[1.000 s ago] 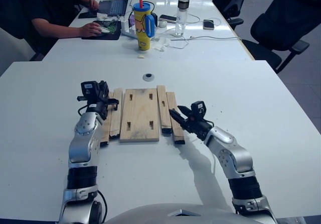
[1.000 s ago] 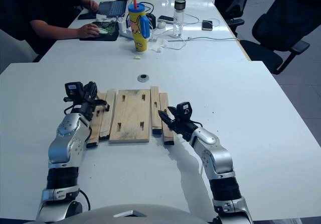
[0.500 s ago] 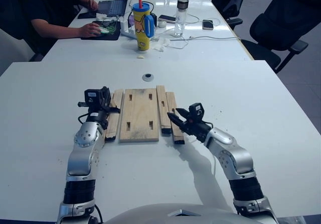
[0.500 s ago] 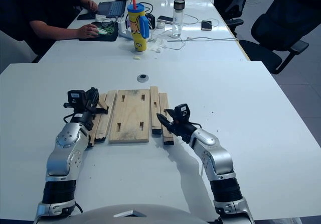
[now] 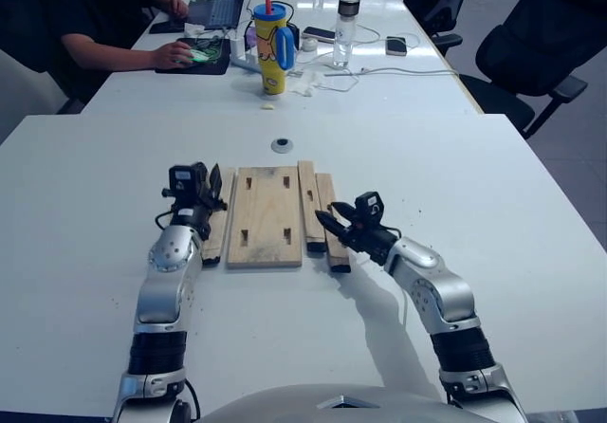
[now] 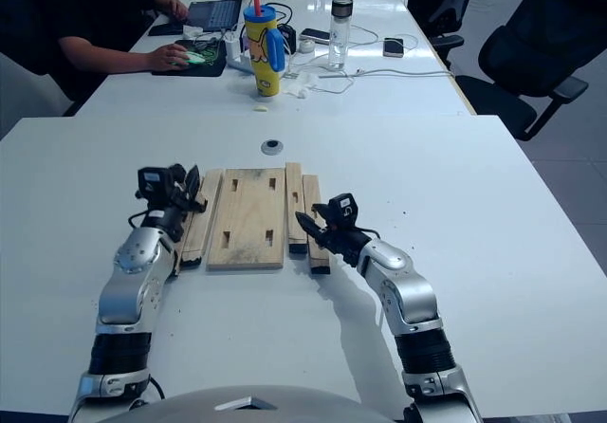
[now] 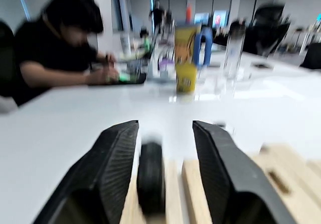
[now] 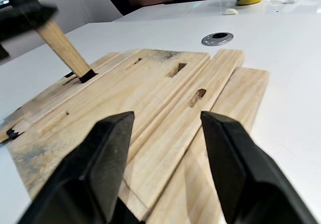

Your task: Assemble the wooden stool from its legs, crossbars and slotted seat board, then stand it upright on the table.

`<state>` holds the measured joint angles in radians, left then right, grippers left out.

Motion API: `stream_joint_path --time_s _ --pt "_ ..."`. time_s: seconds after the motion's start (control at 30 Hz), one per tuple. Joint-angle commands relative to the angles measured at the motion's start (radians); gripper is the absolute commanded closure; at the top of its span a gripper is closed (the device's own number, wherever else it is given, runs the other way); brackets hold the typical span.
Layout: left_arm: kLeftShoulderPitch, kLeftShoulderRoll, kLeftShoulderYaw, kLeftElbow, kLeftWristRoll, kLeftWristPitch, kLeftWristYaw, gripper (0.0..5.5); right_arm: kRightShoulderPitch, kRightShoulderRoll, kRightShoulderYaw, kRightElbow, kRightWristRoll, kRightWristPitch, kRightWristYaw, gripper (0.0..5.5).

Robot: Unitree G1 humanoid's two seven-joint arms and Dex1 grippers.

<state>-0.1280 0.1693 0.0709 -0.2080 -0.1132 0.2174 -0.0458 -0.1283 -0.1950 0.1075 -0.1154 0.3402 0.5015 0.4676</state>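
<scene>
White table (image 5: 493,186), stool parts on it, one crossbar standing upright in a left strip. Slotted seat board (image 5: 265,216) lies at the centre in front of the robot. Two wooden strips (image 5: 308,205) lie side by side against its right edge, two more strips (image 5: 214,235) along its left edge. Left gripper (image 5: 210,186) low over the left strips, jaws apart with a black-tipped piece (image 7: 150,169) between them, gaps on both sides. Right gripper (image 5: 330,222) low over the right strips, jaws spread wide, holding nothing. Small round cable port (image 5: 282,145) beyond the board
</scene>
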Motion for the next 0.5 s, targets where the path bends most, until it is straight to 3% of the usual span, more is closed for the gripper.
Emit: stream_joint_path --time_s 0.03,0.17,0.3,0.5 --pt "-0.02 -0.001 0.044 -0.088 0.004 -0.04 0.023 3.13 -0.002 0.007 0.002 -0.002 0.006 0.004 0.006 3.05" --pt "-0.158 0.007 0.072 -0.137 -0.013 -0.037 0.036 3.13 0.003 0.008 0.009 0.0 -0.001 0.004 0.012 3.05" --pt "-0.331 0.035 0.09 -0.013 -0.057 0.041 0.0 3.13 0.004 0.011 0.023 0.001 -0.008 0.001 0.012 3.05" --pt "-0.238 0.021 0.063 0.228 -0.058 0.222 -0.026 3.13 -0.01 0.019 0.035 0.016 -0.02 -0.009 0.013 3.05"
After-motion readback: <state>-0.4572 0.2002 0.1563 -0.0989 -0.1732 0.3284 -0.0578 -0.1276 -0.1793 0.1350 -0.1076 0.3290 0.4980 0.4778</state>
